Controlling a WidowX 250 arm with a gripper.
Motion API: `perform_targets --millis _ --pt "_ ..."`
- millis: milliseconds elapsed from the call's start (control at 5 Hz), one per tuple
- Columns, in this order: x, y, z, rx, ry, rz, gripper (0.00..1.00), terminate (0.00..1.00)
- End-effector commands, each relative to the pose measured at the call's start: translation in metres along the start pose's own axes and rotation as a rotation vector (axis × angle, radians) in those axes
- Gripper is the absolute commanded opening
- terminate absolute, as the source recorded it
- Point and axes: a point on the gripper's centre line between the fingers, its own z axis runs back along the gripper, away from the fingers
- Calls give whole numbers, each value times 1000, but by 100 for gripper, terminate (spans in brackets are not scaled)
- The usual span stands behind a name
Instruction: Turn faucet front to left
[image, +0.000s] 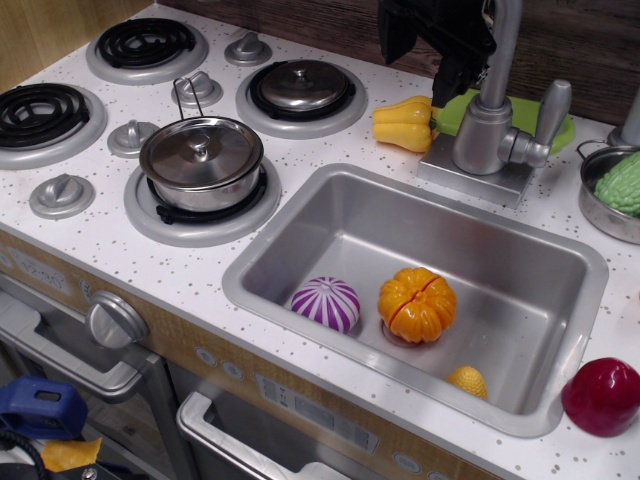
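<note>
Faucet (490, 135) stands just right of the black tool (437, 40)

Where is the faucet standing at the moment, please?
The faucet stands on the counter behind the sink's back rim, toward the upper right of the view, with the yellow squash just left of its base and a green plate behind.

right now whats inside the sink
Inside the sink: a purple striped ball, an orange pumpkin and a small yellow piece, partly hidden by the front wall.
</note>
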Motion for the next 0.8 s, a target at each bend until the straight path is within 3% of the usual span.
perform_targets --millis 0,400,600 --pt "17 20 16 44 -81 -14 100 0" --pt "19 30 13 84 -118 -32 100 0" --pt "19 29 12 87 -123 -21 100 100"
